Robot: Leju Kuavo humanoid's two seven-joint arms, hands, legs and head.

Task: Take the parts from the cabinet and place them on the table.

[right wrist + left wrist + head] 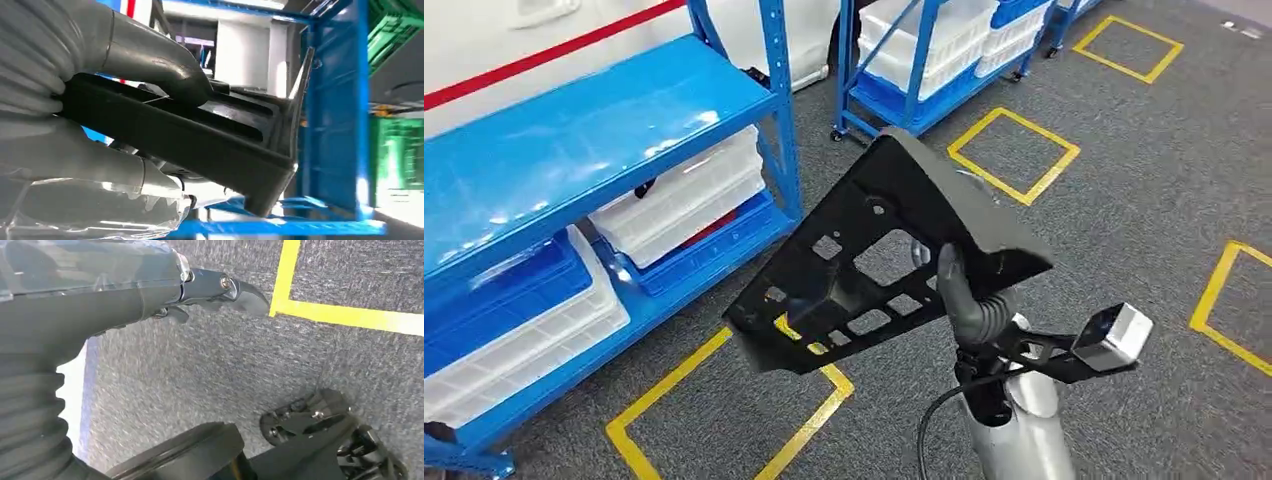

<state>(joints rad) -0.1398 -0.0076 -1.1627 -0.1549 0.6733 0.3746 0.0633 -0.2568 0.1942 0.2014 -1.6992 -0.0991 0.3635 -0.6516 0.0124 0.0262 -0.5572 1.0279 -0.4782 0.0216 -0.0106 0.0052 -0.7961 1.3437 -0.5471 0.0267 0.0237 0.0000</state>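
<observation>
From the head view you see the right hand (969, 300) gripping the black part (874, 260), lifted above the grey floor (1144, 200) to the right of the blue cabinet (574, 150); the part sits over the hand, tilted. In the left wrist view your left hand (210, 290) holds nothing, fingers partly curled over the carpet. In the right wrist view the thumb (165, 70) presses on the part's upper face, with the fingers wrapped beneath.

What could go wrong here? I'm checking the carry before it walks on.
The right hand grips the black part near one edge, so most of it overhangs and it might twist or slip. Held high, the part also hides much of the head view. The blue rack stands close and could be clipped.
</observation>
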